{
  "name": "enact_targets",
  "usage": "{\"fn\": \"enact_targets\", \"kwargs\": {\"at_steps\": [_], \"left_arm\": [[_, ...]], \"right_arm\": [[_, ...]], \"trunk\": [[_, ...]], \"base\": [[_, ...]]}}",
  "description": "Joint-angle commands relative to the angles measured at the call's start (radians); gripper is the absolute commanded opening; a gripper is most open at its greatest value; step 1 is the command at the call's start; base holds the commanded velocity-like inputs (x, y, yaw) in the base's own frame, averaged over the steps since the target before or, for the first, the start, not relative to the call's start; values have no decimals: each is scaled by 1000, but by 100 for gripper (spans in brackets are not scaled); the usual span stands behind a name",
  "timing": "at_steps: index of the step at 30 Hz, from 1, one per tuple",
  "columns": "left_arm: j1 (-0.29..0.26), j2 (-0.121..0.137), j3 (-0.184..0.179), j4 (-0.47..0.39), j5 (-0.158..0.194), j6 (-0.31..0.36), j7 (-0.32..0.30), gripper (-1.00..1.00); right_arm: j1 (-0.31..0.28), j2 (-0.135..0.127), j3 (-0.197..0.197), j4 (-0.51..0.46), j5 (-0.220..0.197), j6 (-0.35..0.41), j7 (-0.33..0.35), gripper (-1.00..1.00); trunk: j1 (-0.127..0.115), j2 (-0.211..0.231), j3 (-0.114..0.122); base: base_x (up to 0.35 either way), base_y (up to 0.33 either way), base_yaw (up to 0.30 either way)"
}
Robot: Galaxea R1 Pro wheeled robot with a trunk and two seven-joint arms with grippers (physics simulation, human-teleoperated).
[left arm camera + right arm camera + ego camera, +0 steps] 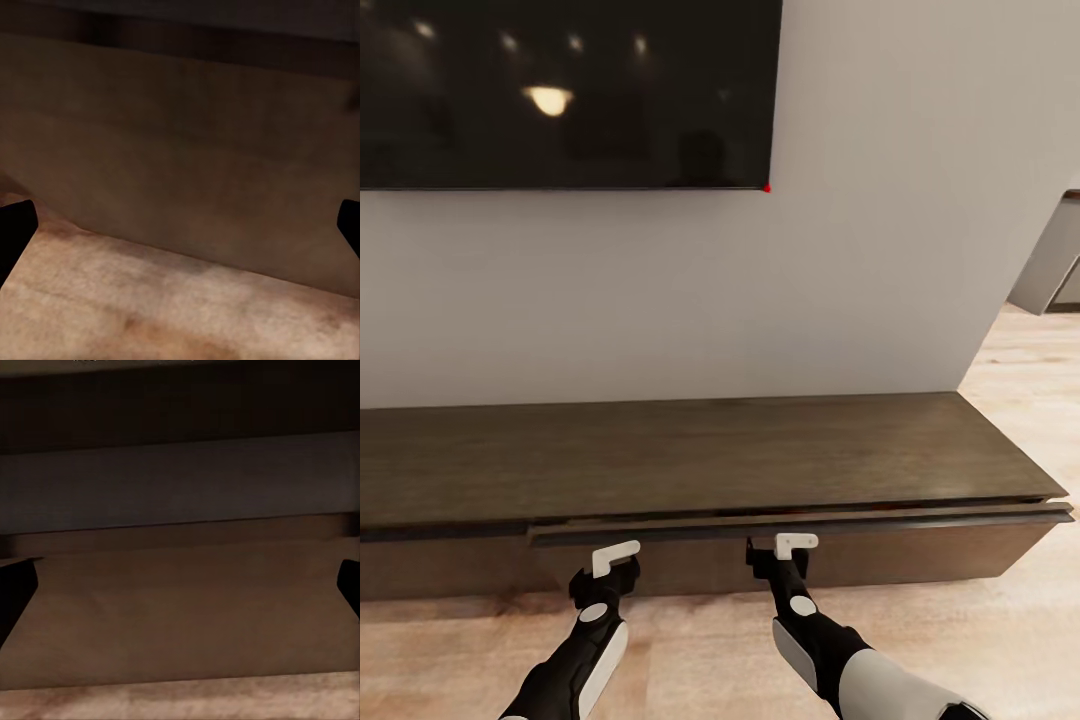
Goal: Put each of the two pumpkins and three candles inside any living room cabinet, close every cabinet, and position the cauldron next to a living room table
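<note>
Pale grey wall with a large black wall-mounted television screen (560, 90) above; light wooden plank floor (1000, 620) below. Against the wall runs the long low dark brown wooden cabinet (690, 455), its flat top bare. One wide handle-less drawer front (800, 522) on the right half stands slightly proud of the carcass, a thin dark gap along its upper edge, so it looks ajar rather than fully home. Both arms reach low toward it: left gripper (616, 557) just below the drawer's left end, right gripper (796, 545) under its middle, each close to the front panel, contact not certain. In both wrist views the dark fingertips (15, 232) sit at opposite edges of the frame, so each pincer is spread wide and holds nothing; the right fingertips (16, 592) face the brown drawer face straight on. No pumpkins, candles, cauldron or glass table visible from here. Judged step: shutting this drawer. To do it well, press flat on the front with both grippers at equal height and push evenly, so the long front does not skew, then check the gap has closed.
</note>
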Motion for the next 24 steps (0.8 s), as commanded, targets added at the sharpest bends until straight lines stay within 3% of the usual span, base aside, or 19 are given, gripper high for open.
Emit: {"fn": "enact_targets", "kwargs": {"at_steps": [1, 6, 24], "left_arm": [[0, 0, 0, 0, 0, 0, 0, 100], [0, 0, -1, 0, 0, -1, 0, 100], [0, 0, -1, 0, 0, -1, 0, 100]], "right_arm": [[0, 0, -1, 0, 1, -1, -1, 100], [0, 0, -2, 0, 1, -1, -1, 100], [0, 0, -2, 0, 1, -1, -1, 100]], "trunk": [[0, 0, 0], [0, 0, 0], [0, 0, 0]], "base": [[131, 0, 0], [172, 0, 0], [37, 18, 0]]}}
